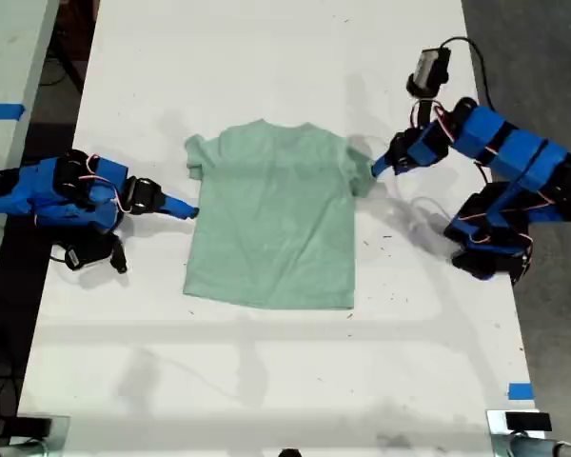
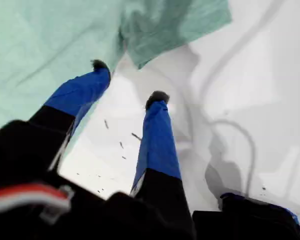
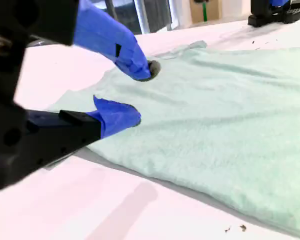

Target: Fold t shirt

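Both grippers stand with jaws apart at opposite sleeves of the t shirt (image 1: 271, 214), which lies flat mid-table: my first gripper (image 2: 127, 82) at the exterior view's right sleeve, my second gripper (image 3: 132, 95) at the left, seemingly poised to pinch and fold inward.

white table (image 1: 266, 381), mint t shirt (image 1: 271, 219) flat on it
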Robot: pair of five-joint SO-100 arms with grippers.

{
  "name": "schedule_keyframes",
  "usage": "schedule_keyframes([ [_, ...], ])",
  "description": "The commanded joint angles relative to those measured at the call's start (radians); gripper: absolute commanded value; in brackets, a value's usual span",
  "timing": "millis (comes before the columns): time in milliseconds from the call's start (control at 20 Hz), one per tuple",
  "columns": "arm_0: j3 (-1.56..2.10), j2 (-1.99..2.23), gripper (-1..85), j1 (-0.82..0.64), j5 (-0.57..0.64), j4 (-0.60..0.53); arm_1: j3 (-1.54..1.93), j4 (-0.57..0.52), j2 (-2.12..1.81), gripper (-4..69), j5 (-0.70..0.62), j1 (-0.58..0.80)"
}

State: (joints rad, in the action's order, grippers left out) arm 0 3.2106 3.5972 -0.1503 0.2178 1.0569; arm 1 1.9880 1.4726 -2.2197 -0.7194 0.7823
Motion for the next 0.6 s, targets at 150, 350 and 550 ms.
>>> schedule_keyframes([
  [150,0.0,0.006,11.0,-0.003,-0.003,-0.023,-0.216,-0.189,0.488,21.3,-0.097,0.179],
  [350,0.0,0.006,11.0,-0.003,-0.003,-0.023,-0.253,-0.285,0.663,9.0,-0.092,0.19],
  [550,0.0,0.006,11.0,-0.003,-0.003,-0.023,-0.258,-0.247,0.615,1.3,-0.069,0.179],
])
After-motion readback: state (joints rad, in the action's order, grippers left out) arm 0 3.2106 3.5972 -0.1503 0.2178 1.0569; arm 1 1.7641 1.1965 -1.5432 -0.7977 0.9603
